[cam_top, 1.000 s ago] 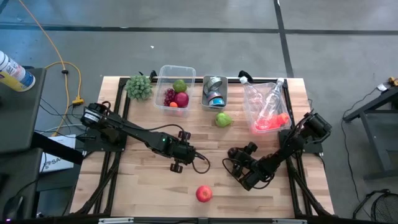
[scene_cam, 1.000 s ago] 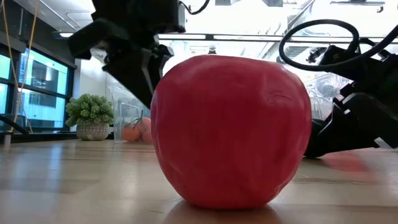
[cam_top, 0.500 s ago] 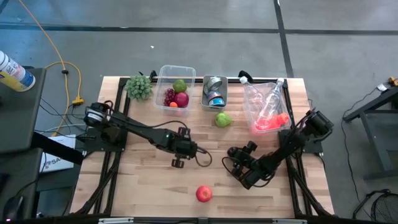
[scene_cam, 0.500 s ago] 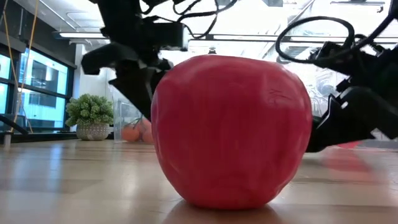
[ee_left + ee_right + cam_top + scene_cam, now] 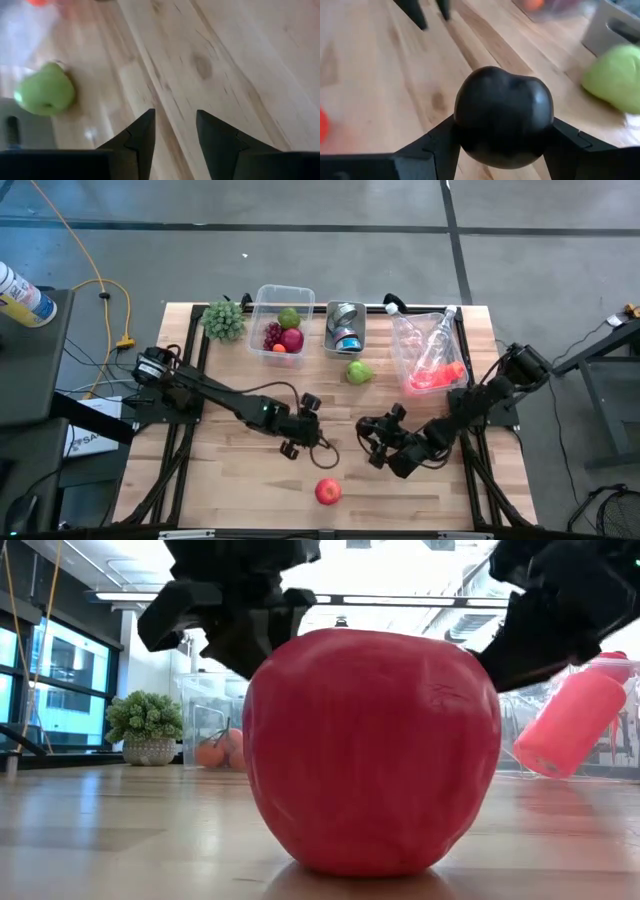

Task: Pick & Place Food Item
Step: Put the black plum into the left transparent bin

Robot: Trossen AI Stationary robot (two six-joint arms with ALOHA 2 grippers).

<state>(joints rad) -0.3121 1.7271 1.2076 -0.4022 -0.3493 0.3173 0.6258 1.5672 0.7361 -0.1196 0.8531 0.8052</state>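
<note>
My right gripper [image 5: 370, 440] stands at mid-table, right of centre, shut on a dark round fruit [image 5: 502, 115]. My left gripper [image 5: 312, 427] hovers just left of it, open and empty [image 5: 175, 120] over bare wood. A red apple [image 5: 327, 491] sits on its base near the table's front edge and fills the low view [image 5: 370, 750]. A green pear [image 5: 359, 371] rests on the table toward the far side and also shows in the left wrist view [image 5: 45, 92]. My right gripper pinches the dark fruit between its two fingers, one on each opposite side [image 5: 462, 120] at its widest part. The fingers slant downward from the table's right. The fruit is lifted clear of the wood.
A clear tub [image 5: 262, 310] of fruit, a metal container [image 5: 346, 328] and a small green plant [image 5: 224, 319] line the far edge. A clear tub [image 5: 405, 345] with bottles and a red thing stands at the far right. Bare wood shows left of the red apple.
My right gripper has risen from the table top with the dark fruit and drawn a little toward the far side. My left gripper has rolled about its own line and shifted slightly toward the right.
</note>
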